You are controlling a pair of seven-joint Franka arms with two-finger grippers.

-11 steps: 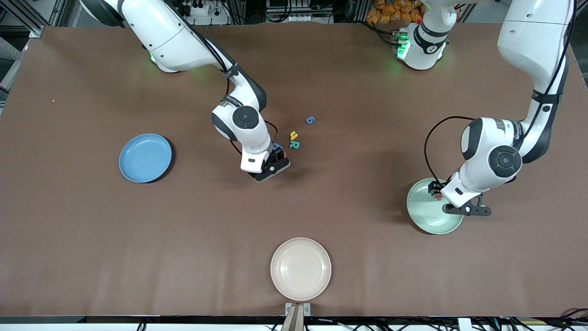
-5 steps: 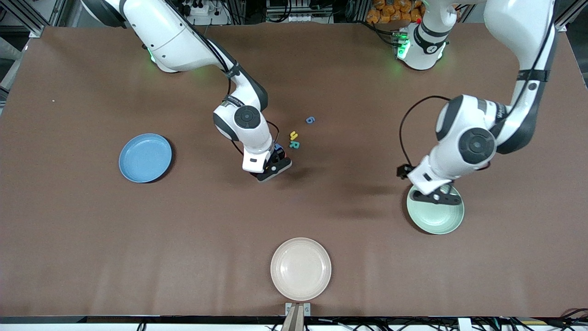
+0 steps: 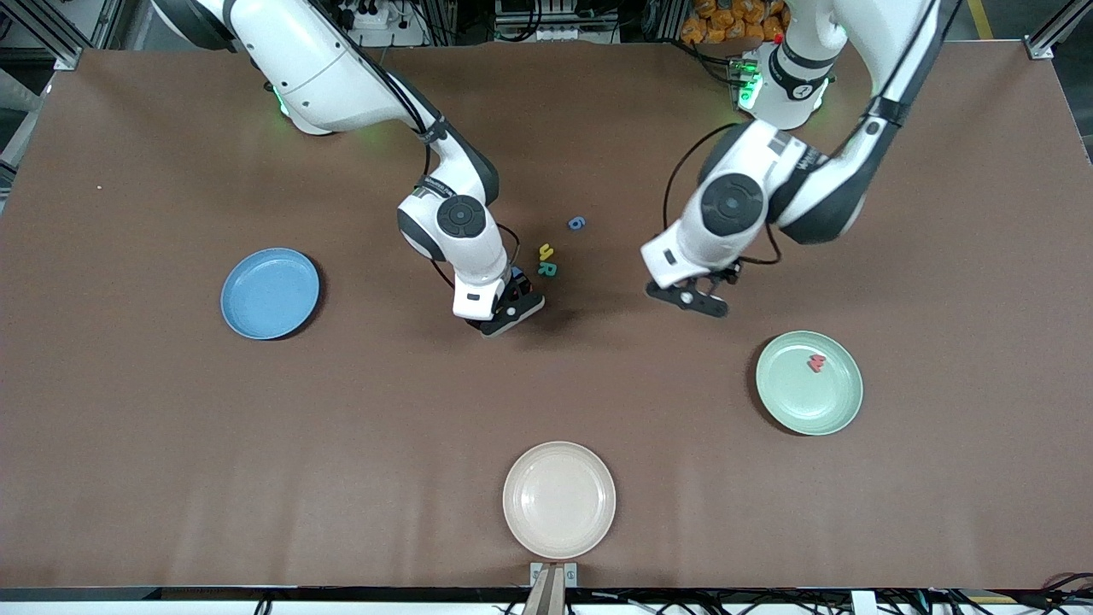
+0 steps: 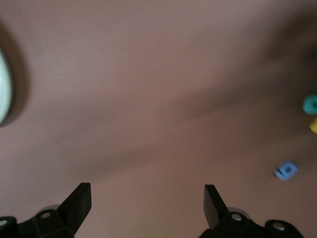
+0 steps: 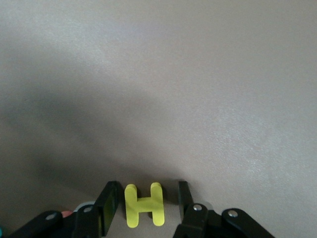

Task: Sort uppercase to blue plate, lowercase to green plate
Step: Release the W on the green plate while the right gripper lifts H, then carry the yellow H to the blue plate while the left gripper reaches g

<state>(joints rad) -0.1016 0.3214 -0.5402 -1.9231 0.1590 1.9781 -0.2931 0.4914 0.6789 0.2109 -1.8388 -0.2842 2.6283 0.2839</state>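
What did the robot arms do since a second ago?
The left claw let go of the red letter, which now lies in the green plate, and swung away, open, toward the loose letters mid-table. The right claw stayed low, closing around the yellow H. The blue plate and cream plate stayed put.

Left gripper point(image 3: 688, 298) spread wide aloft; right gripper point(image 3: 507, 314) low, jaws part-closed

We see a brown bench point(image 3: 171, 478) carrying a blue plate point(image 3: 270, 293), a green plate point(image 3: 809, 393), a cream plate point(image 3: 559, 500), and loose foam letters point(image 3: 547, 260) near its middle.
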